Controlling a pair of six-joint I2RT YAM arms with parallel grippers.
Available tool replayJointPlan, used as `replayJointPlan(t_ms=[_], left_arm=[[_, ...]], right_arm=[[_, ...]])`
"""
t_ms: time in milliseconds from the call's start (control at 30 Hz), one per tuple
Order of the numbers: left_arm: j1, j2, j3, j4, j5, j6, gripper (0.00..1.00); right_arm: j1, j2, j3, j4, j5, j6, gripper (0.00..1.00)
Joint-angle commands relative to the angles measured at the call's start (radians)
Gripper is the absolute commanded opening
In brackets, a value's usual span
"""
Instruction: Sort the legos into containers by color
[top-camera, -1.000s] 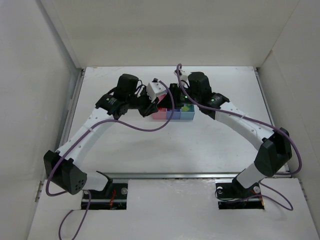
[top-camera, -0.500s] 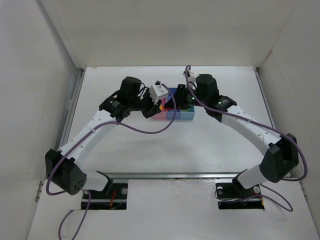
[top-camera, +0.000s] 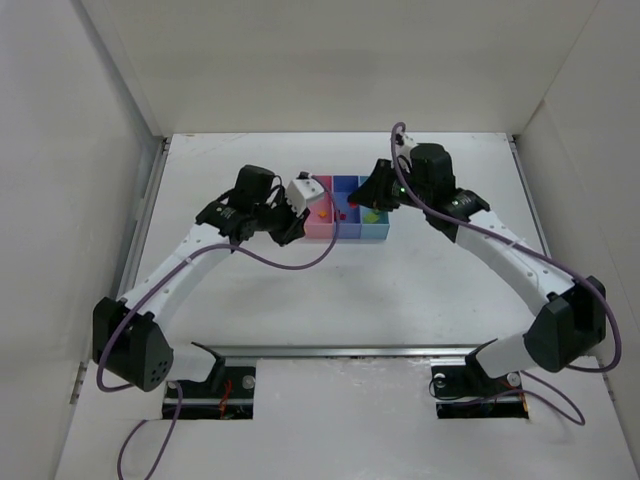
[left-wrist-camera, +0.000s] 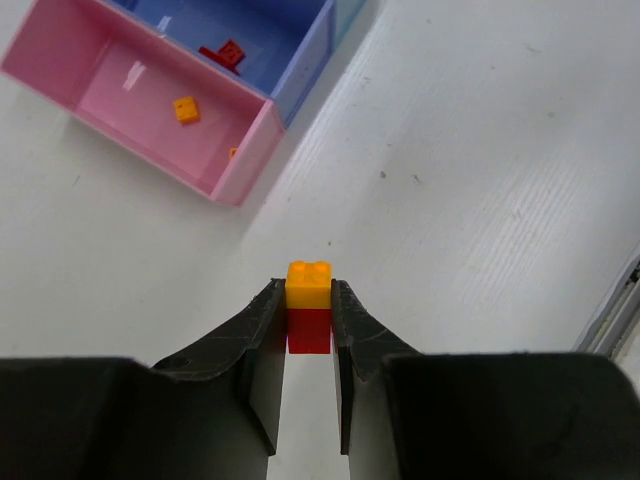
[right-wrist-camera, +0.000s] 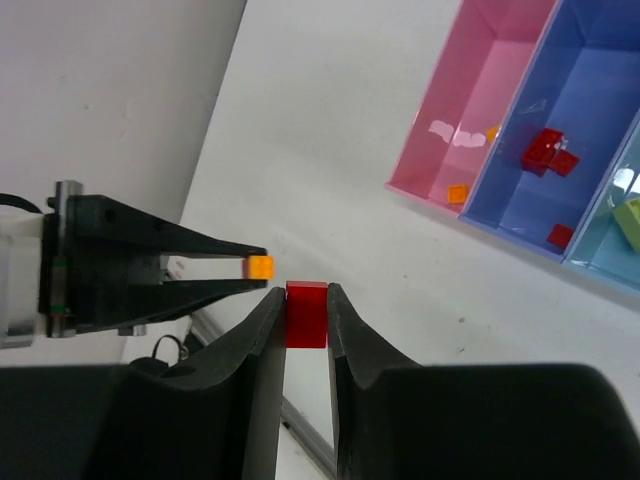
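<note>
Overhead, both arms reach to the far middle of the worktop (top-camera: 330, 290), where the tray (top-camera: 345, 237) lies with its pink bin (top-camera: 312, 228) on the left, blue bin (top-camera: 345, 190) in the middle and cyan bin (top-camera: 380, 228) on the right. The left claw (top-camera: 290, 225) hangs just left of the pink bin and the right claw (top-camera: 370, 192) hangs over the tray's right part; what they carry is too small to tell from here. From the left wrist, the left claw (left-wrist-camera: 308, 295) is pressed onto a two-colour stack (left-wrist-camera: 308, 310), orange at the tip and red behind it, held above bare worktop to the near side of the tray. Orange bricks (left-wrist-camera: 185, 108) lie in the pink bin (left-wrist-camera: 150, 150) and red bricks (left-wrist-camera: 225, 52) in the blue bin (left-wrist-camera: 300, 70). A mixed piece suits neither bin, which is probably why it is held out here and not over one. From the right wrist, the right claw (right-wrist-camera: 304, 292) pinches a single red brick (right-wrist-camera: 306, 313) by its sides. The left claw (right-wrist-camera: 255, 267) points toward it, showing only the stack's orange end, with a small gap between the two. That facing pose suggests the claws work as a pair to pull joined pieces apart. A yellow-green brick (right-wrist-camera: 630, 215) lies in the cyan bin (right-wrist-camera: 600, 262), so the red brick likely belongs in the blue bin (right-wrist-camera: 520, 235).
</note>
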Motion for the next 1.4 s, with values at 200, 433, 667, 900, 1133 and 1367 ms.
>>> replayJointPlan(t_ms=[200, 433, 667, 900, 1133, 1367], left_arm=[[0.082, -0.101, -0.075, 0.007, -0.022, -0.061, 0.0], [0.109, -0.141, -0.113, 0.029, -0.116, -0.084, 0.0], [0.109, -0.141, -0.104, 0.05, -0.189, -0.084, 0.0], [0.109, -0.118, -0.126, 0.078, -0.198, -0.084, 0.0], [0.109, -0.087, -0.116, 0.098, -0.189, -0.084, 0.0], [0.109, -0.087, -0.116, 0.107, -0.189, -0.084, 0.0]], right_arm=[[0.033, 0.127, 0.17, -0.08, 0.119, -0.094, 0.0], [0.033, 0.138, 0.17, -0.099, 0.128, -0.146, 0.0], [0.033, 0.218, 0.179, -0.136, 0.171, -0.206, 0.0], [0.033, 0.336, 0.288, -0.127, 0.293, -0.215, 0.0], [0.033, 0.41, 0.346, -0.149, 0.304, -0.224, 0.0], [0.033, 0.345, 0.299, -0.086, 0.313, -0.234, 0.0]])
